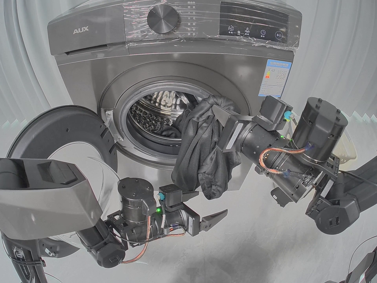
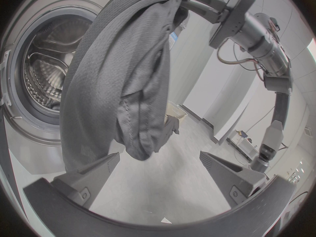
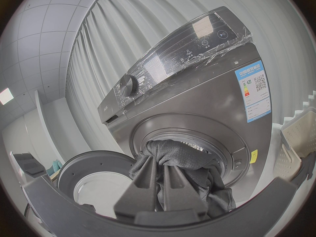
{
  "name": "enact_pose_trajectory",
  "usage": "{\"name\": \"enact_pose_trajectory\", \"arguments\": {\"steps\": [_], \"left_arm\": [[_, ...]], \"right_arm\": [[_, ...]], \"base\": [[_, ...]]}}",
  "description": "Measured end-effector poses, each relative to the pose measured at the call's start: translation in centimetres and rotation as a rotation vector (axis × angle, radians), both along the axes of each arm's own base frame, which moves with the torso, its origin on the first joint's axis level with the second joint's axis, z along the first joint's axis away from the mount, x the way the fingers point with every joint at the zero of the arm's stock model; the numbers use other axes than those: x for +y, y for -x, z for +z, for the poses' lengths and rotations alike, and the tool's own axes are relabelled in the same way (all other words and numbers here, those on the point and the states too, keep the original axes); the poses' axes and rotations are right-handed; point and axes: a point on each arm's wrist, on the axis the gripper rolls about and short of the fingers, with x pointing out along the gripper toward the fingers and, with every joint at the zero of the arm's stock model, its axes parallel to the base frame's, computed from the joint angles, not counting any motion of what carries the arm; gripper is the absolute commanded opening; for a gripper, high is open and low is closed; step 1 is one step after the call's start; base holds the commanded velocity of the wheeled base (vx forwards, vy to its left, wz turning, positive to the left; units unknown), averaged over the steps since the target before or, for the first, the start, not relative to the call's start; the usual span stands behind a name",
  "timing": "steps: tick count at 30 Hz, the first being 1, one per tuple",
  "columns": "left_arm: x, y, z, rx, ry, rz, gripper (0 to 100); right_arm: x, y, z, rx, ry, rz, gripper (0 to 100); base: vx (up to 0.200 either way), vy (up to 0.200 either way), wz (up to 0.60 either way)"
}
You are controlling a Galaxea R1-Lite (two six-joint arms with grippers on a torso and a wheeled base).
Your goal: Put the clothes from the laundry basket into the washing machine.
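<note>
One garment [image 1: 202, 154]: dark, bunched at top, hanging long-axis down before the right rim of the drum mouth [image 1: 157, 111].
Right gripper [image 1: 215, 109]: fingers pinched narrow on the bunch; the nearer arm.
Opening: lies left of and behind those fingers.
Left gripper [image 1: 212, 204]: spread wide, empty, below the hem.

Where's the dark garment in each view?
Head view: dark garment hangs centre, from the right gripper, before the drum opening.
Left wrist view: dark garment hangs beyond the open left gripper, beside the drum opening.
Right wrist view: dark garment bunched at right gripper, partly covering the drum opening.
Shared landmark: drum opening.
</note>
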Motion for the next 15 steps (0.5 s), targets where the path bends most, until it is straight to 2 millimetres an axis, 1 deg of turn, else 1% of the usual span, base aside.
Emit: {"name": "enact_pose_trajectory", "arguments": {"steps": [6, 9, 15], "left_arm": [[-0.9, -1.5, -0.4, -0.038, 0.026, 0.041, 100], [-1.3, -2.1, -0.3, -0.057, 0.041, 0.056, 100], [-1.7, -2.2, 0.2, -0.088, 0.072, 0.052, 100]], "right_arm": [[0.1, 0.1, 0.0, -0.001, -0.001, 0.004, 0], [0.2, 0.1, 0.0, 0.000, -0.001, 0.005, 0], [0.2, 0.1, 0.0, 0.001, 0.000, 0.004, 0]], "base": [[0.000, 0.000, 0.00], [0.000, 0.000, 0.00], [0.000, 0.000, 0.00]]}}
